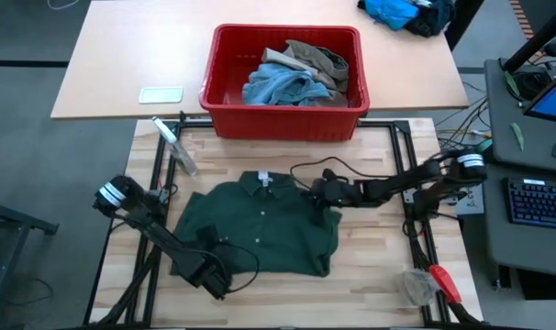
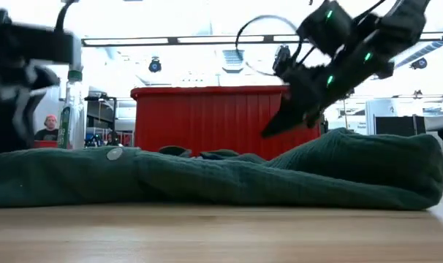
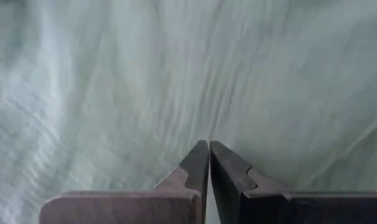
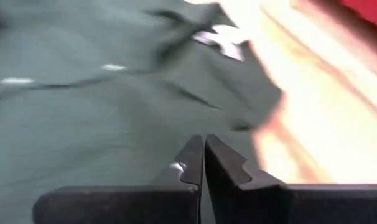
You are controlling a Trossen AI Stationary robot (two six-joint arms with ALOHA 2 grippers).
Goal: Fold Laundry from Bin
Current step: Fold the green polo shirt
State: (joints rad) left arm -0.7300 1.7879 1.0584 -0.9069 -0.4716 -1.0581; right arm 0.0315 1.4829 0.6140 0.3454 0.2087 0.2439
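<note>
I see the green shirt [image 1: 260, 227] spread collar toward the bin [image 1: 284, 81]; left pincer [image 1: 217, 280] and right pincer [image 1: 316, 192] both closed, empty, at opposite corners.

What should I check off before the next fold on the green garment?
1. Green garment lying on the table: ok.
2. Left gripper shut, at the garment's near left corner: ok.
3. Right gripper shut, at the garment's right edge: ok.
4. Cloth actually pinched in either gripper: no.
5. Garment flat: not ok, right side bunched.
6. Remaining laundry inside the bin: ok.
</note>
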